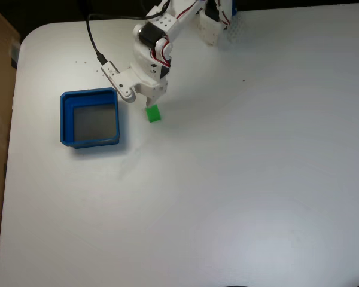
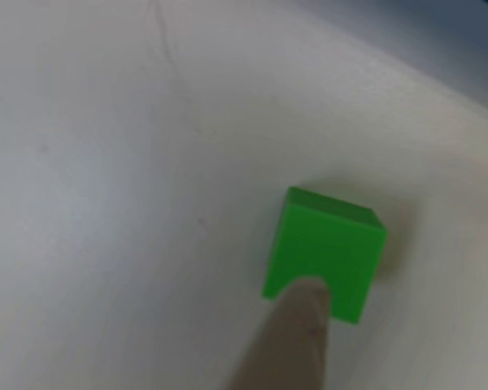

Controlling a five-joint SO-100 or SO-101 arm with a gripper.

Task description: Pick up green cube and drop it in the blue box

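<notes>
in the fixed view the white arm (image 1: 158, 36) comes down from the top edge of the white table (image 1: 239, 179), and its claw (image 1: 151, 100) points down at the table. the green cube (image 1: 153, 113) sits on the table right under the claw tips, touching or almost touching them (can't tell which from up here). the cube is flat on the table, turned a little. can't tell if the claw is released or clenched, bc the tips are hidden by the arm's own body. a black cable (image 1: 93, 36) runs from the top edge to a small part stuck on the arm, just to the left of the claw.

the blue box (image 1: 90, 118) is to the left of the claw in this view, near but apart from the cube, w/ bare table between them. its grey floor has nothing in it.

in the other view, close up, the green cube (image 2: 325, 252) sits on the table w/ one blurry pale finger (image 2: 293, 341) coming up from the bottom edge and covering part of the cube's near face. looks like it touches the cube, not sure.
</notes>
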